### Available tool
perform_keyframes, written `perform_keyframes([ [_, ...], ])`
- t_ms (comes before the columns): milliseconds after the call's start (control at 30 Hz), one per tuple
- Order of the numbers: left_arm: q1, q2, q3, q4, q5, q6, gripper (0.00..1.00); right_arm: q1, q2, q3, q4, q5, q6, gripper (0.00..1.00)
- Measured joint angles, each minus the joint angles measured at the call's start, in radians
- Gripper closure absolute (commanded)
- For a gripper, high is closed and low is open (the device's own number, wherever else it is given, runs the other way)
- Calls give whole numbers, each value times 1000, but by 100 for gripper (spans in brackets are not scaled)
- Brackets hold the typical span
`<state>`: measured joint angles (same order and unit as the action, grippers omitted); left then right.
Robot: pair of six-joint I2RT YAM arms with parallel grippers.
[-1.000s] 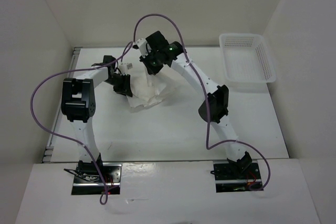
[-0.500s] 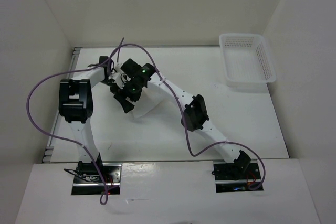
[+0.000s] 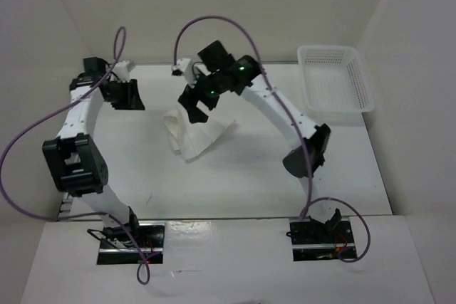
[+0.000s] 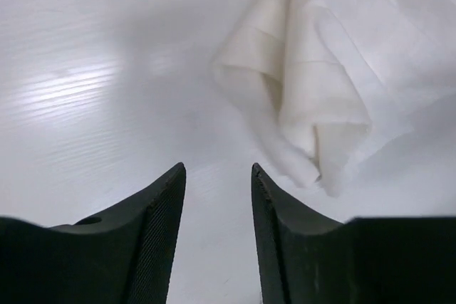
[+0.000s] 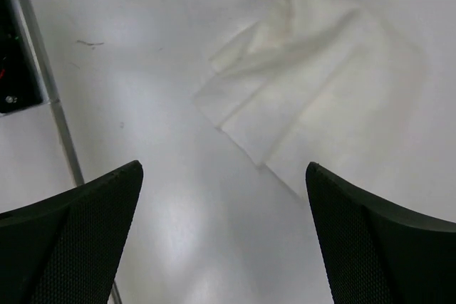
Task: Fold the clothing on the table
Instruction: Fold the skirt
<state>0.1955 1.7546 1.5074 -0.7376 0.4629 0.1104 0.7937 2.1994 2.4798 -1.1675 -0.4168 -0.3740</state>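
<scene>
Clothing [image 3: 198, 133]: one item, thin white fabric, gathered into a compact layered bundle. It lies on the table [image 3: 242, 176] at about 9 o'clock from the table's centre in the top view. One corner points to 6 o'clock, another to 3 o'clock. No gripper touches it.

- In the left wrist view the clothing [image 4: 320, 69] sits at 1 o'clock, with a rolled fold edge nearest the camera.
- In the right wrist view the clothing [image 5: 306, 83] sits at 1 o'clock, with stepped layer edges showing along its lower side.

Left gripper [image 3: 127, 95]: at 10 o'clock from the clothing, well apart from it, near the table's far left corner. In its wrist view the left gripper [image 4: 217, 176] is released, with bare table showing between the parted jaws.

Right gripper [image 3: 195, 107]: at 12 o'clock from the clothing, raised over its far edge. In its wrist view the right gripper [image 5: 224, 176] is released, spread wide and holding nothing.

Basket [image 3: 360, 83]: white perforated plastic, at 2 o'clock from the table's centre, in the far right corner, well apart from the clothing.

Cables [image 3: 214, 23]: purple, looping along both arms.
</scene>
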Motion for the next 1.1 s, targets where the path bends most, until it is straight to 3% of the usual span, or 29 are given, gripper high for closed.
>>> perform_keyframes([
  [200, 136, -332, -30, -15, -65, 48, 35, -190, -392, -317, 138, 83, -17, 1],
  [400, 34, -484, -171, -38, 5, 90, 35, -450, -695, -844, 315, 171, -5, 1],
  [500, -68, -460, -236, -58, 25, 124, 35, -542, -816, -1056, 364, 204, -1, 1],
  [667, -265, -374, -262, -66, 18, 159, 35, -697, -1059, -1271, 391, 208, -2, 1],
  [833, -386, -264, -219, -45, 3, 172, 35, -846, -1216, -1360, 420, 174, 6, 1],
  [1100, -460, -41, -113, 20, -6, 171, 39, -1034, -1255, -1396, 418, 70, 21, 1],
])
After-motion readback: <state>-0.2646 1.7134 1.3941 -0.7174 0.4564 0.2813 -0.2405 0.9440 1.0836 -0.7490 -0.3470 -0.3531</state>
